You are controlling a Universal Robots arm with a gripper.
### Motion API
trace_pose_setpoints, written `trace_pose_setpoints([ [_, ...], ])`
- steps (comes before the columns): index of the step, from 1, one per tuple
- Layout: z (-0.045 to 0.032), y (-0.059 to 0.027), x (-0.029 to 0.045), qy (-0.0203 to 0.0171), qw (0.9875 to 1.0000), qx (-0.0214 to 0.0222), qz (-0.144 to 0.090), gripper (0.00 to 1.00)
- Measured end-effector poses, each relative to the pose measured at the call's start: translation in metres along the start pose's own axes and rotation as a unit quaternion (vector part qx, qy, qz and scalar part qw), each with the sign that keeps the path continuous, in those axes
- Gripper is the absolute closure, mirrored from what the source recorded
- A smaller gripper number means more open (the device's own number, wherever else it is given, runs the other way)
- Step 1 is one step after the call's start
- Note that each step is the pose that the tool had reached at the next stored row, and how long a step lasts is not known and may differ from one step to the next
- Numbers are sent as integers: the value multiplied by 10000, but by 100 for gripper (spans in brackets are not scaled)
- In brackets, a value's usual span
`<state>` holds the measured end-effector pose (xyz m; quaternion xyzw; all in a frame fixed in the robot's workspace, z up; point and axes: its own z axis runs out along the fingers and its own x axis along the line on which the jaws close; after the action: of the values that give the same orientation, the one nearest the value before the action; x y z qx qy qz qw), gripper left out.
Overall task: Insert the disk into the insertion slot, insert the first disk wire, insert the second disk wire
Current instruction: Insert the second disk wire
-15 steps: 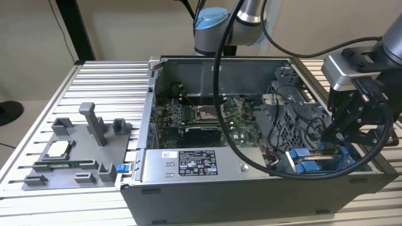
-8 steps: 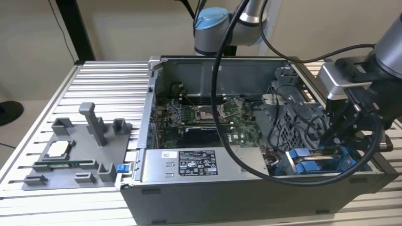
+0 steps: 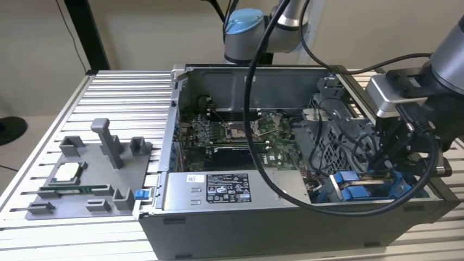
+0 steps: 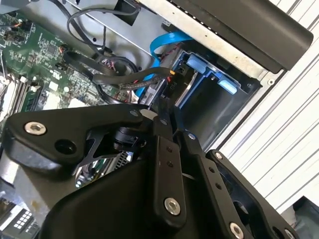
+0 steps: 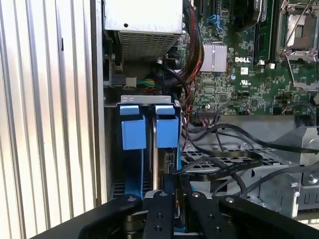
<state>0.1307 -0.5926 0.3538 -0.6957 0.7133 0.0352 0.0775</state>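
The disk (image 5: 155, 160) stands edge-on in the insertion slot (image 5: 149, 102), and the blue tab of its carrier (image 5: 167, 130) shows at the front. The slot sits in the case's near corner on the exterior view's right (image 3: 355, 185). My gripper (image 5: 175, 188) hangs directly over the disk's rear end, shut on the black connector of a disk wire (image 4: 164, 82). In the second wrist view the fingertips (image 4: 155, 102) meet on that connector beside the blue rails (image 4: 199, 67). In the exterior view the gripper (image 3: 381, 163) reaches down into the drive cage.
A second blue tab (image 5: 133, 127) sits next to the disk's carrier. Loose black cables (image 5: 234, 159) cross the perforated cage. The grey power supply (image 3: 217, 190) and the motherboard (image 3: 232, 136) lie toward the exterior view's left. A grey parts fixture (image 3: 87, 179) rests on the ribbed table.
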Motion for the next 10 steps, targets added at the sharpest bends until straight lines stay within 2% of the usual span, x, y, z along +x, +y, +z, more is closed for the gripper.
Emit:
trace_pose_setpoints([
  [7, 29, -16, 4, -3, 10000, 15, -2, 100],
  [10, 45, -15, 7, -4, 10000, 61, -9, 100],
])
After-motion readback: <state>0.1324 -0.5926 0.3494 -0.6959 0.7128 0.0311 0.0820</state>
